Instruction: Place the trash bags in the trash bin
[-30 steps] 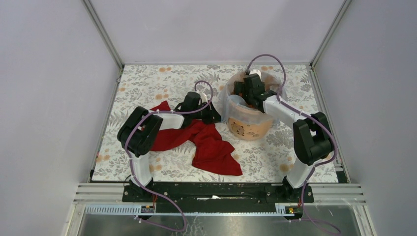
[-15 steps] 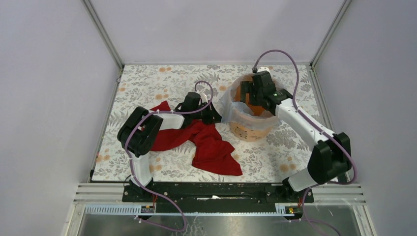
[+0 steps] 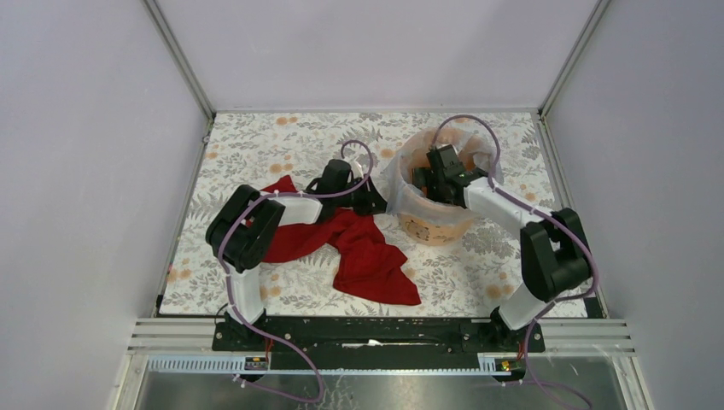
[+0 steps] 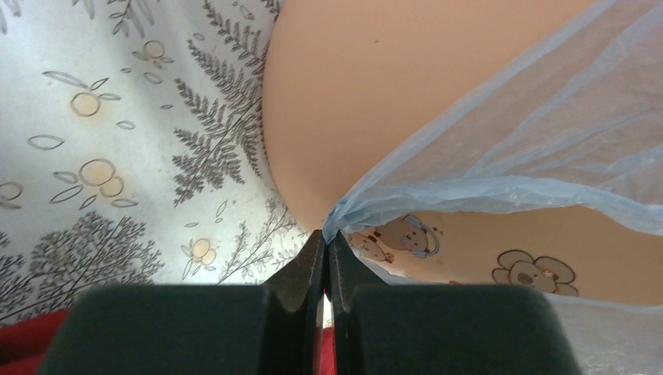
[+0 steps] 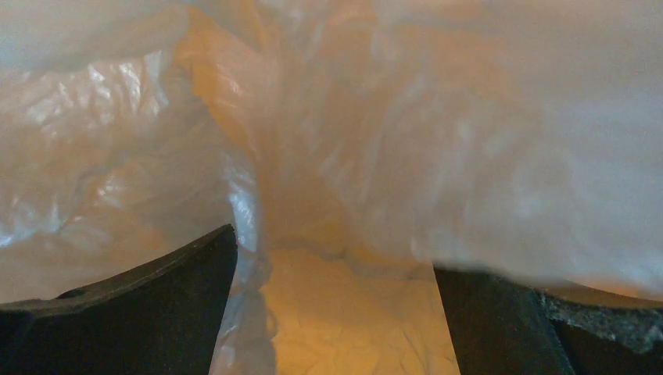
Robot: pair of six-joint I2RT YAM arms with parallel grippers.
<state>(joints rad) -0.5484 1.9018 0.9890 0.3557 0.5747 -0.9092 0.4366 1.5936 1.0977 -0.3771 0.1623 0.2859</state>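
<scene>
Left wrist view, left pincer point(image 4: 327, 236) pinching trash bag point(image 4: 532, 148) beside bear-printed trash bin point(image 4: 375, 78), right pincer point(image 5: 335, 254) spread

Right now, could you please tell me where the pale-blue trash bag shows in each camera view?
Top external: pale-blue trash bag draped over the orange bucket's rim, right of centre.
Left wrist: centre to right edge, pinched by the left gripper.
Right wrist: fills the picture, ahead of the open right gripper.
Shared landmark: the orange bucket.
</scene>
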